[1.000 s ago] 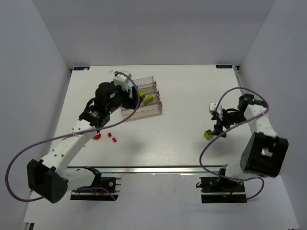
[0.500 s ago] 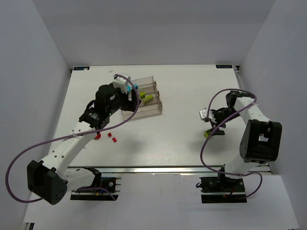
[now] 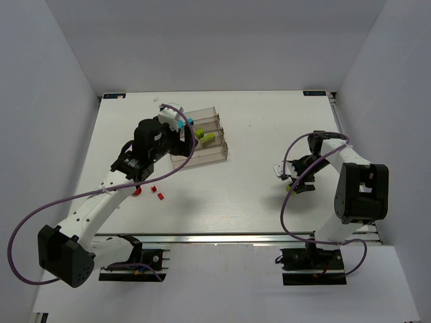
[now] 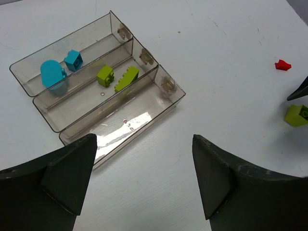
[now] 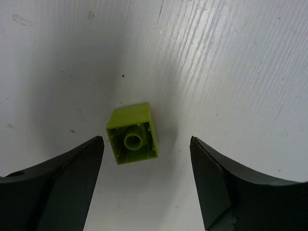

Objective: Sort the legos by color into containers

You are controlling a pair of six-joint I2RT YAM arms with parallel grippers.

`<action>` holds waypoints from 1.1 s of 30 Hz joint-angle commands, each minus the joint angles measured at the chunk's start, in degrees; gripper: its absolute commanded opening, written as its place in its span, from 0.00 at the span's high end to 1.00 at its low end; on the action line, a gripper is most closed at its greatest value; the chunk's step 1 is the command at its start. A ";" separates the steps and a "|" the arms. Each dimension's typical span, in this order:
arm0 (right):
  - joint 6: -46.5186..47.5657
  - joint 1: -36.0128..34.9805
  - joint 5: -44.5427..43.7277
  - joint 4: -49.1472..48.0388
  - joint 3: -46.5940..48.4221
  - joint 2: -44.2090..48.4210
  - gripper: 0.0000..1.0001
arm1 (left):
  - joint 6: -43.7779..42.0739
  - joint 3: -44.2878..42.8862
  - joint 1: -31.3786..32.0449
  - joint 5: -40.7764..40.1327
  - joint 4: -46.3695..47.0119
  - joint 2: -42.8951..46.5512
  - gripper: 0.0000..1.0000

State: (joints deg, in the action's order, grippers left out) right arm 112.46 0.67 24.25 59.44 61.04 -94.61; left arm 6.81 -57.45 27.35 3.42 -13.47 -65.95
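Note:
The containers (image 4: 169, 85) are three clear troughs in one stepped rack (image 3: 214, 142). The far trough holds two cyan legos (image 4: 73, 59), the middle one two lime-green legos (image 4: 126, 78), and the near one holds nothing. My left gripper (image 4: 144, 139) hangs open and empty over the rack's left end (image 3: 178, 131). My right gripper (image 5: 147, 142) is open low over a lime-green lego (image 5: 133, 134) that lies on its side, hollow face up, between the fingertips (image 3: 290, 189). Small red legos (image 3: 137, 192) lie under the left arm.
One red lego (image 4: 283, 65) lies alone on the table right of the rack. A purple cable loops off each arm. The table's right edge (image 3: 337, 134) runs close behind the right arm.
My right gripper has come down until it stands over the lime-green lego. The left gripper has hardly moved.

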 commanded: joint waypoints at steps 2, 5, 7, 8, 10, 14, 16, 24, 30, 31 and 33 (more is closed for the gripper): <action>0.04 -0.32 -1.66 -1.08 -0.04 -0.23 0.24 | -0.57 -0.21 -0.02 -0.43 -0.15 1.00 0.10; -0.58 -0.49 -1.49 -0.99 0.05 -0.58 0.30 | -0.48 -0.12 -0.02 -0.61 -0.15 1.00 0.11; -0.84 -0.58 -1.22 -0.82 0.14 -0.75 0.36 | -0.57 -0.21 -0.02 -0.52 -0.15 0.92 0.10; -0.84 -0.49 -1.22 -0.73 0.05 -0.84 0.38 | -0.57 -0.21 -0.02 -0.52 -0.15 0.83 0.10; -0.93 -0.58 -1.22 -0.64 0.14 -0.84 0.44 | -0.57 -0.21 -0.02 -0.52 -0.24 0.83 0.10; -0.76 -0.58 -1.31 -0.20 0.14 -1.02 0.66 | -0.57 -0.21 -0.02 -0.70 -0.15 0.83 0.10; -0.58 -0.58 -1.14 -0.11 0.05 -0.75 0.70 | -0.57 -0.12 -0.02 -0.70 -0.15 0.83 0.10; -13.62 -0.32 12.79 2.87 5.84 -0.58 1.00 | 1.01 0.58 -0.02 6.38 2.04 0.39 0.10; -46.14 -0.49 36.54 -6.22 10.51 4.33 1.00 | 11.98 3.30 -0.02 30.74 15.53 -5.49 0.11; -60.03 -0.49 38.48 -9.75 9.81 5.48 1.00 | 14.26 4.96 -0.02 35.64 18.46 -6.37 0.11; -74.68 -3.21 42.18 -24.09 5.79 8.89 1.00 | 21.90 8.73 -0.02 38.49 29.57 -7.87 0.12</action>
State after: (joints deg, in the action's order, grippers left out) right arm 67.18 -0.49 52.45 51.66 69.25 -91.05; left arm 18.06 -52.82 27.29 28.75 1.30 -72.51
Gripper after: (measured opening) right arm 0.427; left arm 0.886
